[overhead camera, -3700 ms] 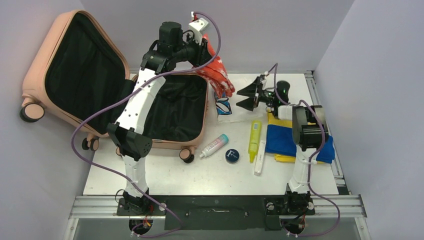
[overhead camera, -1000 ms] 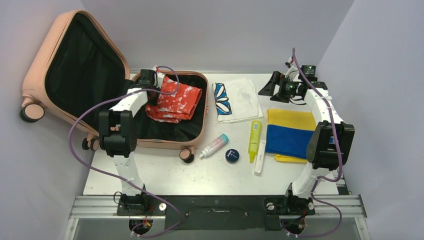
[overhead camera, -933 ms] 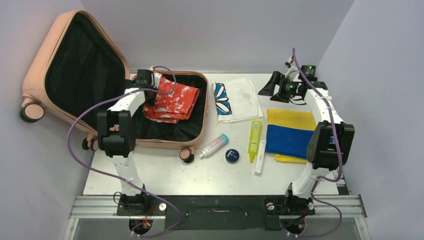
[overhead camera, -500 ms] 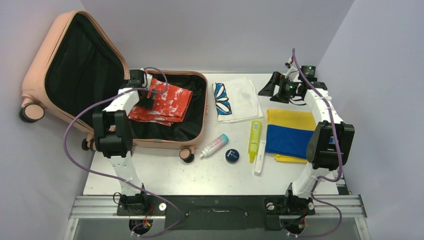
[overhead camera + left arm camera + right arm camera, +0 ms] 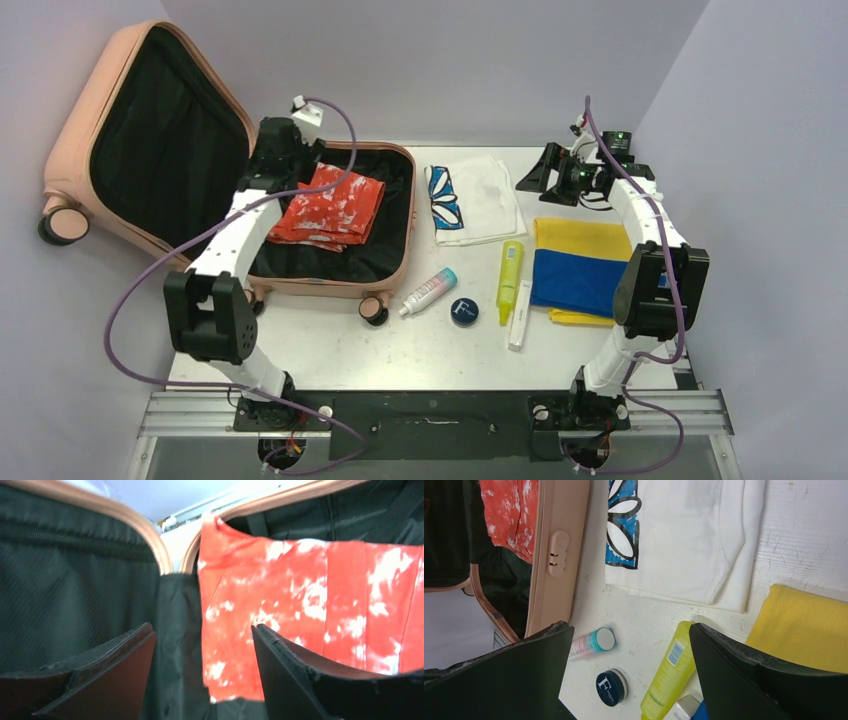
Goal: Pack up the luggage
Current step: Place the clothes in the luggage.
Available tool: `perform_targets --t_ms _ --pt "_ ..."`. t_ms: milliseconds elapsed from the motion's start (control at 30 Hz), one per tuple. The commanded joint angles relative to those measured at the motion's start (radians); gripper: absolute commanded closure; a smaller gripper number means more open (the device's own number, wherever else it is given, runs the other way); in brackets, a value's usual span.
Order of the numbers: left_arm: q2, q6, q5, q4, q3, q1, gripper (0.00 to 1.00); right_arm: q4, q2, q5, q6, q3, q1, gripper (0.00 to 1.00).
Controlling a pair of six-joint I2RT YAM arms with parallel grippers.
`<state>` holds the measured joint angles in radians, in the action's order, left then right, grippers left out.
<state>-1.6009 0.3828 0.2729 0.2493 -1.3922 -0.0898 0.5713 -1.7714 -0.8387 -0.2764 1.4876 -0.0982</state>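
The salmon-pink luggage (image 5: 75,120) lies open at the back left, its lid propped up and its black-lined base (image 5: 345,255) flat on the table. A red and white cloth (image 5: 325,212) lies folded in the base. My left gripper (image 5: 283,172) is open and empty, hovering over the hinge side at the cloth's left edge. The left wrist view shows its open gripper (image 5: 202,672) above the cloth (image 5: 310,600) and the black lining. My right gripper (image 5: 545,175) is open and empty above the back right of the table.
On the table right of the luggage lie a white shirt with a blue flower (image 5: 475,200), a yellow tube (image 5: 510,270), a pink and teal bottle (image 5: 428,290), a round dark jar (image 5: 464,312), a white box (image 5: 519,315) and a blue and yellow cloth (image 5: 590,270).
My left gripper carried the red cloth into the luggage base, slid it leftward, let go and rose. The right arm has held still for the last second.
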Motion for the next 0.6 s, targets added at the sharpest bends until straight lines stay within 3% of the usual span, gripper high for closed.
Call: perform_targets --t_ms 0,67,133,267,433,567 --pt "-0.192 0.079 0.165 -0.079 -0.087 -0.038 0.41 -0.045 0.055 -0.022 0.003 -0.002 0.001 0.1" --pt "-0.24 0.076 0.151 -0.053 -0.12 -0.034 0.5 -0.046 0.059 -0.023 0.006 -0.005 0.0 0.1" --pt "-0.224 0.119 0.058 -0.076 -0.079 -0.03 0.48 -0.044 0.062 -0.023 0.013 -0.006 -0.001 0.1" --pt "-0.073 0.361 -0.231 -0.2 0.15 -0.028 0.05 -0.037 0.079 -0.01 0.026 -0.013 -0.005 0.1" --pt "0.063 0.634 -0.423 -0.181 0.324 -0.026 0.04 -0.006 0.093 0.054 0.089 0.015 -0.006 0.1" --pt "0.083 0.771 -0.516 -0.019 0.293 -0.016 0.04 0.093 0.043 0.074 0.18 0.111 -0.019 0.1"
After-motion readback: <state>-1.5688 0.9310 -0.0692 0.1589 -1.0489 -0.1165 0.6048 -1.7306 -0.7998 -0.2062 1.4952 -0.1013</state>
